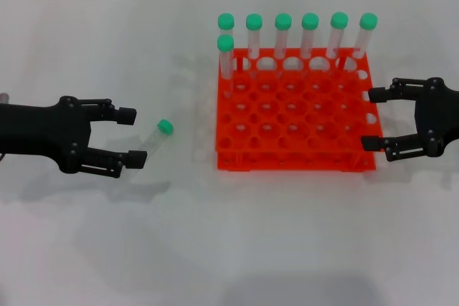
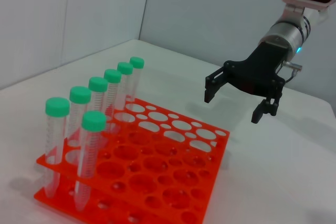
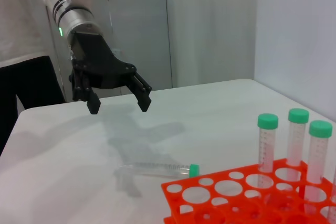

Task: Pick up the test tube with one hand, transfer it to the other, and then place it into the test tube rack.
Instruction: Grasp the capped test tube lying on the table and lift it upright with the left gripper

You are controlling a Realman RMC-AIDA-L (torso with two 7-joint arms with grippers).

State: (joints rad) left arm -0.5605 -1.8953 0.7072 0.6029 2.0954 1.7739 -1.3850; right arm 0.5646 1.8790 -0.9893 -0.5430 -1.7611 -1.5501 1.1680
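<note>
The test tube lies on its side on the white desk, left of centre in the head view, its green cap pointing toward the upper right. The left gripper sits at the left edge of that frame with its fingers spread wide and nothing held; the tube's clear end lies just beyond the fingertips, near the lower one, not gripped. In the right wrist view the left gripper hangs above the desk, the tube lying apart below it. The test tube rack stands right of centre with seven capped tubes upright along its far side. The right gripper hovers just beside the rack's right edge, released and empty.
</note>
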